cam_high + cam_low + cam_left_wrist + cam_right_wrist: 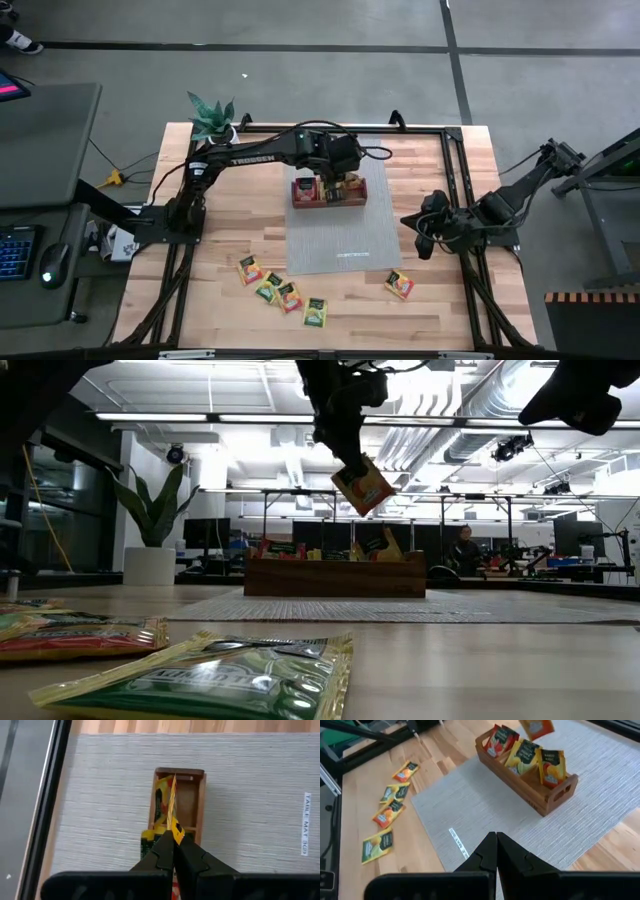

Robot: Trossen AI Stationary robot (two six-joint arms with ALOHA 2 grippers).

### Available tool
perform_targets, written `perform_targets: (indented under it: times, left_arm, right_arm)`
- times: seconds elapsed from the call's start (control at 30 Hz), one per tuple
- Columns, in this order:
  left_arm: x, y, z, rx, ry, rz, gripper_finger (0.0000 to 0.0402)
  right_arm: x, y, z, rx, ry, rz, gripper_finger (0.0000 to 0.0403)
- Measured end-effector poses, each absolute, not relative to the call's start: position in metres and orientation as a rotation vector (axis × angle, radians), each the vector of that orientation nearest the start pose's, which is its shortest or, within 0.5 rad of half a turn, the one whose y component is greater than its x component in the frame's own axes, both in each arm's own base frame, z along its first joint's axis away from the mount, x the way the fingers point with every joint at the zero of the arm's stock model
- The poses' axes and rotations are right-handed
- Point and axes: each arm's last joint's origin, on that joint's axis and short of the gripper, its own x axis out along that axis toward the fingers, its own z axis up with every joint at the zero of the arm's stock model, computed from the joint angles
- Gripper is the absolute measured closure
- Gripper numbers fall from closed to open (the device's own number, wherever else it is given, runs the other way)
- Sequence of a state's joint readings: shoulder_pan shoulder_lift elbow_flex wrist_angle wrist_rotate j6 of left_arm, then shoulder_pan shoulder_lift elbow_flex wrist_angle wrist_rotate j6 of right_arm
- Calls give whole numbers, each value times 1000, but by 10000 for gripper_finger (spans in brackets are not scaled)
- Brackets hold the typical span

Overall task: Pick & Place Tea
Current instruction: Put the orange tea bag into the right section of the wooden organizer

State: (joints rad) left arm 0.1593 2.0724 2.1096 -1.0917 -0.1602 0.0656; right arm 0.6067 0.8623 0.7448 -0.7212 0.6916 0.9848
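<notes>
My left gripper (335,187) hangs over the brown wooden tray (362,200), shut on an orange-yellow tea packet (364,486) that is well above the tray (335,577). The left wrist view shows this packet (172,810) edge-on over an end compartment (189,802). Several red, yellow and orange packets (522,755) stand upright in the tray. More packets lie flat on the wood near the table's front edge: several on the left (280,291) and one on the right (400,285). My right gripper (410,222) waits shut over the mat's right edge, touching nothing. My left gripper pinches the orange-yellow packet by its upper edge (349,470) between the two fingertips (162,847), coming from above and pointing down. The packet hangs tilted below the fingers, lifted clear of the tray and of the packets standing in it.
The tray sits at the far end of a grey woven mat (330,245) on the wooden table (460,180). A potted plant (212,118) stands at the far left corner. Black frame rails (455,150) run along the table's edges. A keyboard and mouse (55,262) lie on a side desk.
</notes>
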Motion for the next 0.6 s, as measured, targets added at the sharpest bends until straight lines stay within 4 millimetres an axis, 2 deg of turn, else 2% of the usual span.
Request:
perform_targets:
  times: [0.07, 0.17, 0.23, 0.33, 0.43, 0.5, 0.6]
  left_arm:
    - [439, 76, 307, 75, 1087, 242, 401]
    - [437, 79, 291, 88, 1191, 206, 401]
    - [448, 82, 283, 120, 1167, 201, 401]
    - [444, 81, 267, 127, 1290, 190, 401]
    - [458, 80, 271, 139, 1189, 197, 401]
    - [458, 79, 278, 142, 1192, 193, 401]
    - [468, 78, 291, 153, 1102, 198, 401]
  right_arm:
    - [141, 75, 268, 439, 556, -381, 402]
    - [141, 75, 267, 434, 564, -375, 402]
    - [141, 76, 267, 426, 566, -371, 402]
    - [140, 76, 268, 428, 568, -368, 402]
    - [140, 76, 267, 424, 572, -363, 402]
    - [140, 76, 267, 423, 574, -362, 402]
    - [140, 76, 267, 421, 576, -362, 402]
